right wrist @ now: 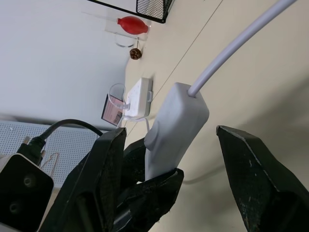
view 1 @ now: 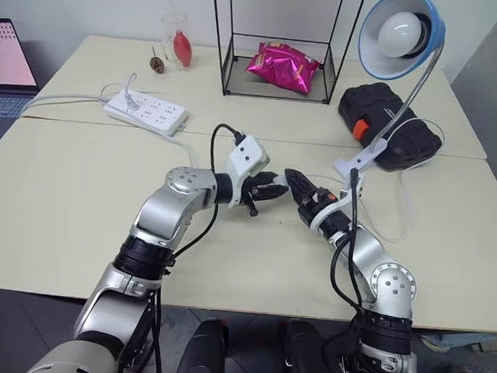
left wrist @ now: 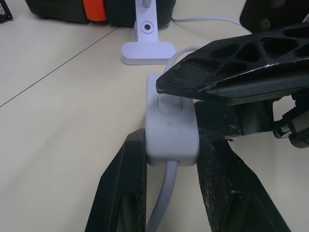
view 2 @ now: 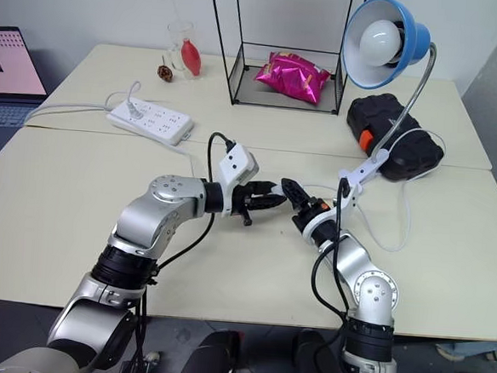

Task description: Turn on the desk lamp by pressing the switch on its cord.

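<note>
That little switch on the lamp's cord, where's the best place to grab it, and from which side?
By its two long flat sides, coming in along the cord end, much as the left gripper holds the switch now. The body is a slim oblong, so jaws across its narrow width hold it steady and leave the rocker face clear for the right gripper to press.

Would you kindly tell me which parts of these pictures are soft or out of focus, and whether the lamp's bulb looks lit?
Left wrist view: the small white oblong switch is fairly sharp, while the lamp's white clip base behind is softer. Right wrist view: the red bulb-shaped object far off is blurred. Left eye view: even room light, and the white bulb in the round blue dome shade casts no glow, so it looks unlit.
</note>
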Robot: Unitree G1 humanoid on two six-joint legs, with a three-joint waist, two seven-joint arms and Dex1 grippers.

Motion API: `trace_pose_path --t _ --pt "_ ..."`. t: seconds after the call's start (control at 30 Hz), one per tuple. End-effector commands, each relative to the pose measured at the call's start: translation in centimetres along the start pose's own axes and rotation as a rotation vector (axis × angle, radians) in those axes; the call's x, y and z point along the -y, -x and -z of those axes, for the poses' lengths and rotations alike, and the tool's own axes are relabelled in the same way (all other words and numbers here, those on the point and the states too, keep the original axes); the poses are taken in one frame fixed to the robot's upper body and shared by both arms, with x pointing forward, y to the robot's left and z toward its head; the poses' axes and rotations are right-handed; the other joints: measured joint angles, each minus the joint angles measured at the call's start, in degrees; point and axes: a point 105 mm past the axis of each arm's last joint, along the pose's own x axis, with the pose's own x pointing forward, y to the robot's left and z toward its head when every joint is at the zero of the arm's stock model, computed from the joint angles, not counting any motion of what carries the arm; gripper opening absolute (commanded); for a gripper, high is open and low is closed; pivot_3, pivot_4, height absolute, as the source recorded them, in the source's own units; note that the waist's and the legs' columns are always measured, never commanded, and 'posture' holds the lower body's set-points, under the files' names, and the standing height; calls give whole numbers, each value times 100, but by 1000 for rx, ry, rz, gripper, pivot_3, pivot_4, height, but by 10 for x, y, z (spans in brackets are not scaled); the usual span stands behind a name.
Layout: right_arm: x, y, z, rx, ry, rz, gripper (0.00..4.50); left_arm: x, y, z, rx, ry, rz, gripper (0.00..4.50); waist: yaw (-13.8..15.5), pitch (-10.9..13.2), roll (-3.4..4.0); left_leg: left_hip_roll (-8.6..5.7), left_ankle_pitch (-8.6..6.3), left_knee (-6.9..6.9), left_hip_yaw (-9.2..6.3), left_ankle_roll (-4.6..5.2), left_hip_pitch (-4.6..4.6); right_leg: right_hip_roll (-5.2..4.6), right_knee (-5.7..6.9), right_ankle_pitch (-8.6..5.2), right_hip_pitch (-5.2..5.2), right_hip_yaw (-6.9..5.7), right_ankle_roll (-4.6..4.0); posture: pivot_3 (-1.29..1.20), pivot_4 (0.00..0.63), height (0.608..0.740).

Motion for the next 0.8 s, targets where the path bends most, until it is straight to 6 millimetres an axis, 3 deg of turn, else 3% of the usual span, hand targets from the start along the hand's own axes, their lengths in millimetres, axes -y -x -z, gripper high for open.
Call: trace_pose_path --t 0.03,0.1,0.4,0.77,0.8 --pt "-10 -3 2 0 -14 -40 2933 4 2 -14 42 -56 10 1084 0 0 0 0 0 0 0 0 0 0 0 0 0 0 0 0 150 740" --pt "-9 -3 2 4 -21 -34 2705 3 2 -14 41 -57 10 1084 0 0 0 0 0 0 0 0 0 0 0 0 0 0 0 0 150 740" --pt "-9 -3 4 -7 -14 -40 669 2 4 -14 41 -59 1 1084 -7 1 1 0 0 -2 1 0 -1 0 -1 0 -1 0 0 0 150 740" --pt "-6 -3 3 -2 9 -31 610 2 4 -16 47 -60 -4 1084 -10 1 1 0 0 -4 1 0 -2 0 -3 -1 -2 0 -1 0 150 740" --pt "-6 -3 2 -2 10 -32 960 2 3 -16 48 -60 -5 1084 -10 1 1 0 0 -4 1 0 -2 0 -3 -1 -2 0 -1 0 150 740"
